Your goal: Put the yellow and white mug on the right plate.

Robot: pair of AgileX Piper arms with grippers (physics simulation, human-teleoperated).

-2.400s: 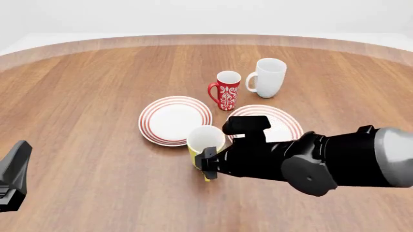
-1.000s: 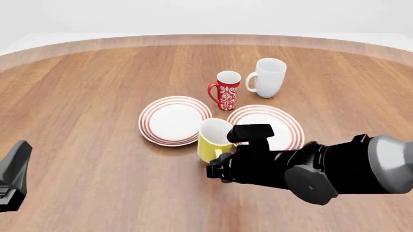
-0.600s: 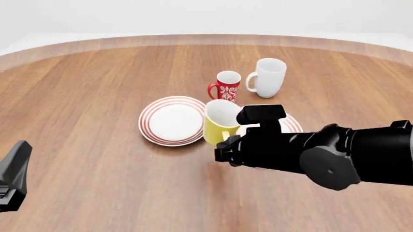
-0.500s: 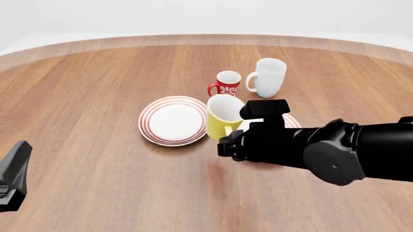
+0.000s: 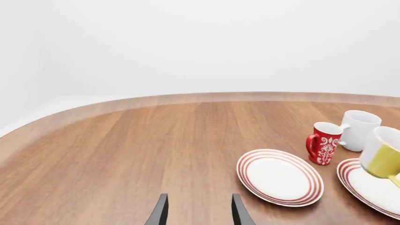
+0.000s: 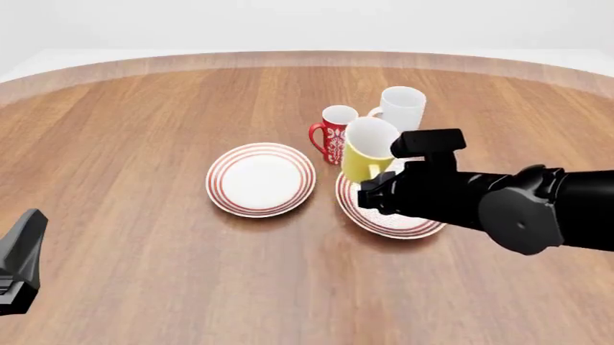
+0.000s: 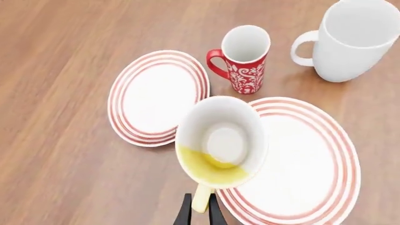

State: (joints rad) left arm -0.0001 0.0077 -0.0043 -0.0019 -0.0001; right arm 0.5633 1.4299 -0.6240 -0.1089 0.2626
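While clamped, yellow mug [image 6: 369, 149] over right plate [image 6: 384, 219]

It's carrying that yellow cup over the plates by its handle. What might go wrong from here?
The right gripper pinches only the thin handle of the yellow and white mug, which hangs tilted above the right plate, so it might swing or slip and land on its side. The red mug and the white mug stand close behind the plate, so a small overshoot could knock one over.
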